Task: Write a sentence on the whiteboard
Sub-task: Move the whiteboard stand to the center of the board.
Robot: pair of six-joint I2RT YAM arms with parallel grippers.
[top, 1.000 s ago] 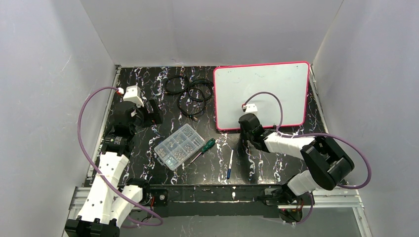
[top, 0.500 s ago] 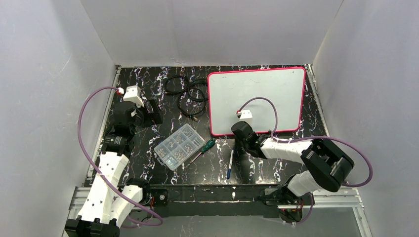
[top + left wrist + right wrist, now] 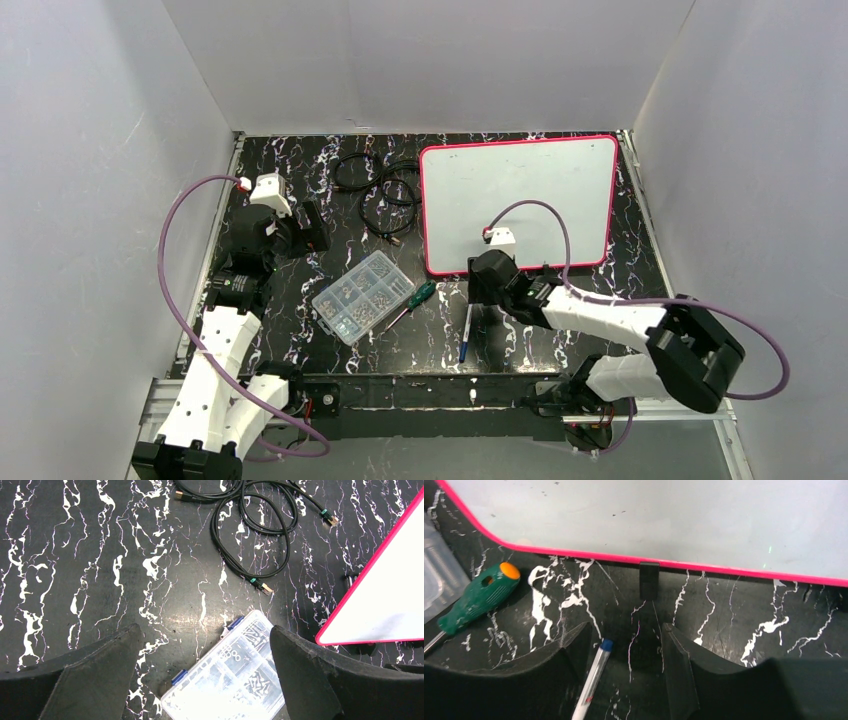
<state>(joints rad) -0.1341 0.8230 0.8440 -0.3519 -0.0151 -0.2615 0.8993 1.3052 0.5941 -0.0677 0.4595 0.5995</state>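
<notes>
From the top camera, the whiteboard [image 3: 520,200] lay flat at the upper right of the surface [image 3: 300,170], with no writing that I could make out. My right claw [image 3: 487,298] hung low just below its near edge, over the pen [image 3: 466,330]. My left claw [image 3: 312,232] sat well apart at the left.

The left wrist camera showed its claw [image 3: 205,630] spread wide and empty above the parts box [image 3: 235,685], with the cables [image 3: 250,530] at the top and a board corner at the right.

The right wrist camera showed its claw [image 3: 625,630] partly parted, gripping nothing. The pen lay on the surface hard against the finger on the left of the frame, not centred, and the screwdriver [image 3: 476,597] was off to the left. I judged that closing from there could roll the pen away or pinch it askew. With nothing steadying the board, writing pressure might also slide it.
</notes>
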